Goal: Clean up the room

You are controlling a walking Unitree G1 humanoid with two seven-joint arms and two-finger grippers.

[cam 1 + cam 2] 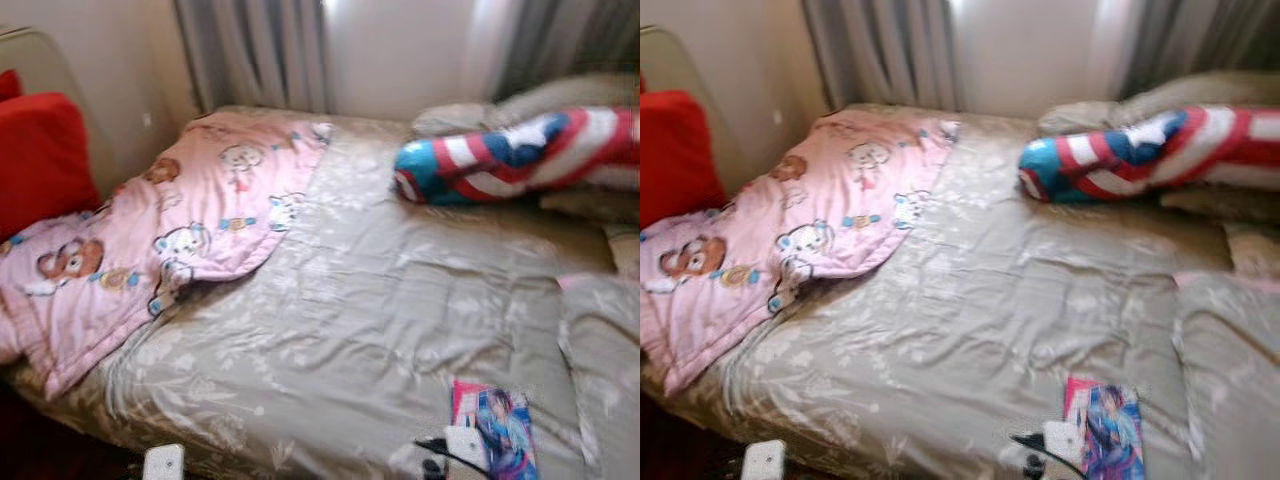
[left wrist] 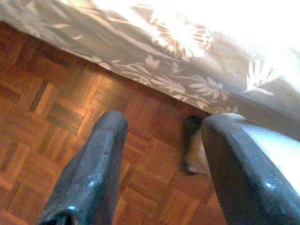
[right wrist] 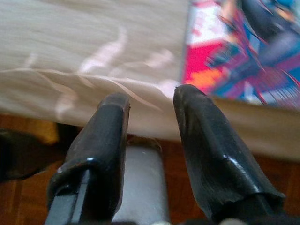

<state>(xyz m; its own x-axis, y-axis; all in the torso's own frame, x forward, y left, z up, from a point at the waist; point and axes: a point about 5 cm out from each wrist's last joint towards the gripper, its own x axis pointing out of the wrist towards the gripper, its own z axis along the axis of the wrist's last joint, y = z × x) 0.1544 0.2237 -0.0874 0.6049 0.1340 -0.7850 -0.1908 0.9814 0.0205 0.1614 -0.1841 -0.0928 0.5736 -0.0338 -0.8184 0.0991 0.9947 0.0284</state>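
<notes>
Comic book (image 1: 497, 427), brightly printed in pink and blue, is found lying flat on the beige floral bedspread (image 1: 370, 300) close to the near edge of the bed, on the robot's right side. Its long axis is seen to run from the near edge away toward the far side of the bed, only slightly skewed. In the right wrist view the right gripper (image 3: 150, 105) is held low at the bed's edge, its two black fingers narrowly parted with nothing between them, and the comic book (image 3: 243, 51) is seen ahead of the fingertips and off to one side, on top of the cover. The right arm is judged the nearer one, and a short reach up and over the edge would be called for. The left gripper (image 2: 161, 126) is held over the wooden parquet floor (image 2: 56, 112) beside the hanging bedspread, its fingers spread wide and empty.

Farther off, a pink cartoon-print quilt (image 1: 150, 240) is draped over the left part of the bed, a red cushion (image 1: 40, 155) is set beyond it, and a long bolster in red, white and blue (image 1: 520, 155) is laid across the far right. Grey curtains (image 1: 250, 50) are hung behind. The head views are somewhat blurred.
</notes>
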